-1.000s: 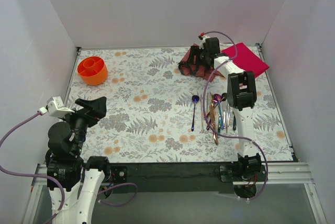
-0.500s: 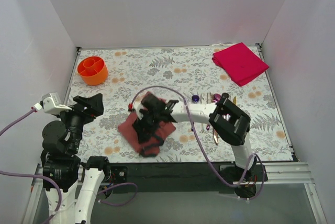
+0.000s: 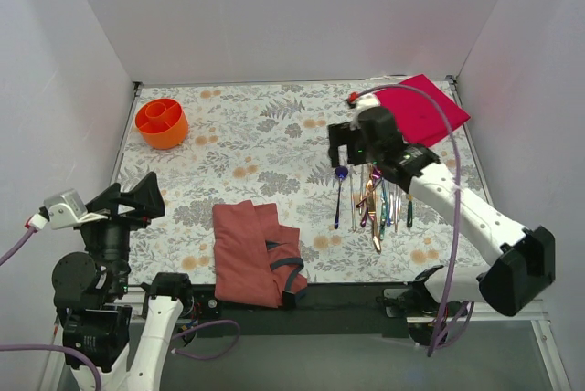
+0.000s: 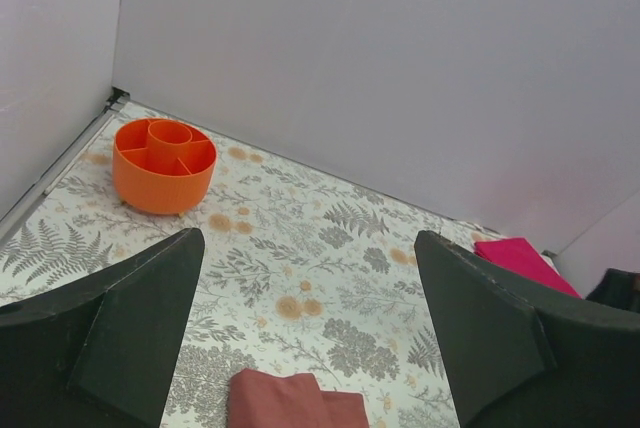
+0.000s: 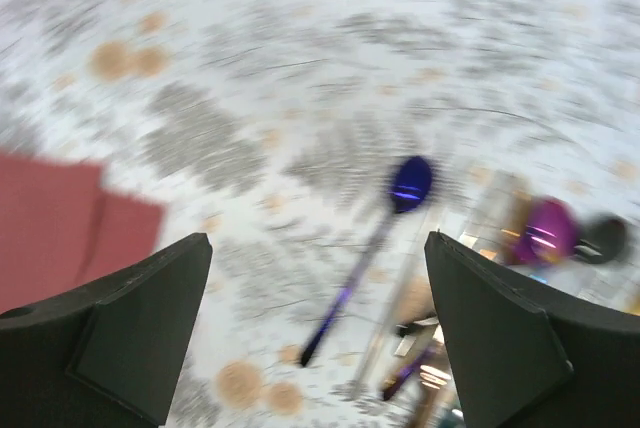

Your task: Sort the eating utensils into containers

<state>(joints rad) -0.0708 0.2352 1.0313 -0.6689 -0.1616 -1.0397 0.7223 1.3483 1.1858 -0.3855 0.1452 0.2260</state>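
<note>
The eating utensils lie in a tight row on the floral mat, right of centre. A blue-purple spoon lies apart on their left. In the blurred right wrist view that spoon runs diagonally between the fingers, with a purple spoon bowl to its right. My right gripper hovers open just behind the spoon heads, holding nothing. An orange divided container stands at the back left, also in the left wrist view. My left gripper is open and raised at the near left.
A folded rust-red cloth pouch with a dark strap lies at the front centre; its corner shows in both wrist views. A magenta cloth lies at the back right corner. White walls enclose the mat.
My right arm carried the rust-red pouch from the back to the front centre, let it go, and swung back over the utensils with its jaws wider. The left arm drew back toward the near left.
</note>
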